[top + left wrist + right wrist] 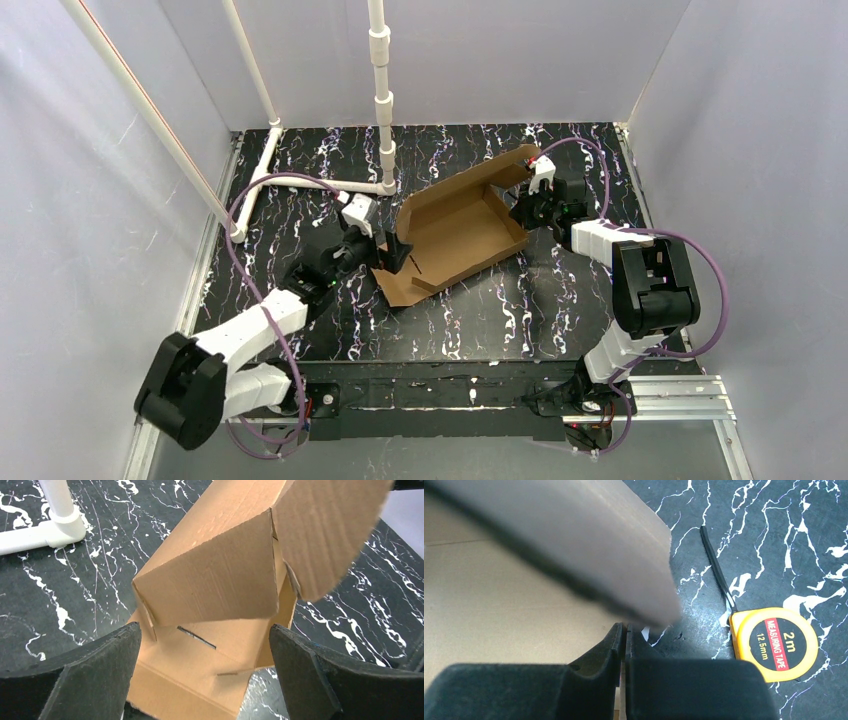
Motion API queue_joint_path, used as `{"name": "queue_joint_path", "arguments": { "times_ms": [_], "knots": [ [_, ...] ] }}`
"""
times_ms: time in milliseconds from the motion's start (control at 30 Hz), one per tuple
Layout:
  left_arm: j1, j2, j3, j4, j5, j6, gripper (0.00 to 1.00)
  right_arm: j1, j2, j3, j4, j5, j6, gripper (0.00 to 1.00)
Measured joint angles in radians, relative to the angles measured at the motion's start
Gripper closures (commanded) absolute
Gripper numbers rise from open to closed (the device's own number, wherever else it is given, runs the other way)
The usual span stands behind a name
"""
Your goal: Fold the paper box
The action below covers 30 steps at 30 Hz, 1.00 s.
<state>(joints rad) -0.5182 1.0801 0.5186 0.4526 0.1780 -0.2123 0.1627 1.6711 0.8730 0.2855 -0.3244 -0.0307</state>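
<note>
Jaws of the left gripper (pixel 395 252) stood wide, one on each side of the near-left end of the paper box (pixel 455 228). The box lay slantwise around the middle of the table (pixel 300 160), running toward its far right corner, with its long walls already up like a shallow tray. The step in hand looked to be raising that half-lifted end panel. It would go best with the push applied low, near the crease, so the board bent along its score rather than buckling, and with the tabs steered toward the dark slots in the floor. At the far-right end the right gripper (pixel 528 200) had its jaws drawn to a thin slit at the box's edge, though whether board was nipped between them could not be told. A firm anchor there seemed needed, since light card would likely skate on the slick top. White plastic pipe (pixel 60 510), round with collared joints, stood toward the far left corner. The finger pads (pixel 100 675) were black and coarse-grained. The card was matte brown corrugate, faintly ribbed, with raw cut edges and one rounded flap corner. Just beside the right fingertips sat a tape measure (pixel 774 642), a glossy yellow-orange rounded case trailing a thin black strap (pixel 716 570) across the white-veined black table.
</note>
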Motion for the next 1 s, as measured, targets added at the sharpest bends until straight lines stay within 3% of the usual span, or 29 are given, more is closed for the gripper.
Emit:
{"name": "queue_joint_path", "arguments": {
  "times_ms": [100,233,333,467,567,633,800,1000],
  "knots": [
    [-0.028,0.083,0.000,0.087,-0.032,0.011,0.03,0.000,0.000,0.000,0.000,-0.003,0.000,0.99],
    [-0.062,0.137,0.003,0.152,-0.078,0.018,0.13,-0.001,0.001,0.000,0.000,-0.008,0.000,0.99],
    [-0.075,0.159,0.010,0.180,-0.139,0.017,0.27,-0.004,0.002,0.000,0.002,-0.015,0.000,0.99],
    [-0.077,0.185,0.030,0.203,-0.222,0.005,0.51,-0.005,0.003,0.000,0.002,-0.019,0.001,0.99],
    [-0.077,0.199,0.047,0.206,-0.256,-0.008,0.74,-0.005,0.003,0.000,0.002,-0.021,0.001,0.99],
    [-0.077,0.202,0.055,0.208,-0.269,-0.015,0.84,-0.005,0.003,0.000,0.002,-0.023,0.000,0.99],
    [-0.076,0.200,0.074,0.193,-0.293,-0.050,0.92,-0.005,0.003,0.000,0.002,-0.027,-0.001,0.99],
    [-0.069,0.170,0.126,0.097,-0.274,-0.131,0.95,-0.006,0.003,0.001,0.000,-0.030,-0.017,0.99]
  ]
}}
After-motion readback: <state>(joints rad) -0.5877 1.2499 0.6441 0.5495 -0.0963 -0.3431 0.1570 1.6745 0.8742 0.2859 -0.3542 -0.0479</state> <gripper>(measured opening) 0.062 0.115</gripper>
